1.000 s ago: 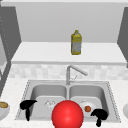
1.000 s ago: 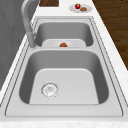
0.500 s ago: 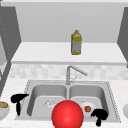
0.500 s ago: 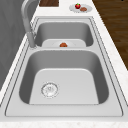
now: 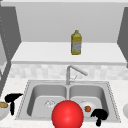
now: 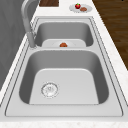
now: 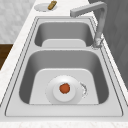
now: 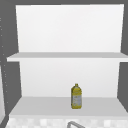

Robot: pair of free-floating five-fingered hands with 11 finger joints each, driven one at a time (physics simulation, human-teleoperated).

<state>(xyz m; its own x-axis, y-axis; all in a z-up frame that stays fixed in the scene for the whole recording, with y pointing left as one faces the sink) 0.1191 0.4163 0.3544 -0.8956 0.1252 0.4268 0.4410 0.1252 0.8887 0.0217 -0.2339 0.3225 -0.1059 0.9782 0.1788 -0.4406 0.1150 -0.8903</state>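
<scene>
In the front view the left hand (image 5: 12, 98) hangs above the desk (image 5: 17, 82) just left of the sink (image 5: 25, 100), beside a small plate (image 5: 2, 113) at the picture's left edge that carries a brownish piece of food (image 5: 3, 105). Its fingers point down and toward the sink and grasp nothing; they look relaxed rather than clenched, though the dark shape makes this hard to judge. The right hand (image 5: 100, 115) floats over the front rim of the sink's right basin, close to a white plate (image 5: 87, 106) lying on that basin's floor. A small orange-red item (image 5: 87, 108) sits in the middle of that plate. This hand's fingers seem loosely curled downward around nothing, apart from the plate.

A big red ball (image 5: 67, 115) stands in front of the sink's middle, between the two hands and touching neither. The left basin holds only its drain (image 5: 49, 103). The faucet (image 5: 72, 72) rises behind the divider, its spout turned toward the right basin.

From the right side, the plate with the orange-red item lies in the near basin, and the small plate with the brownish food rests on the desk beyond the far end of the sink. From the left side, another plate (image 6: 80, 8) with a red fruit (image 6: 77, 5) rests on the desk past the far basin.

A yellow bottle (image 5: 76, 42) stands upright on the lower shelf (image 5: 37, 53) above the sink.
</scene>
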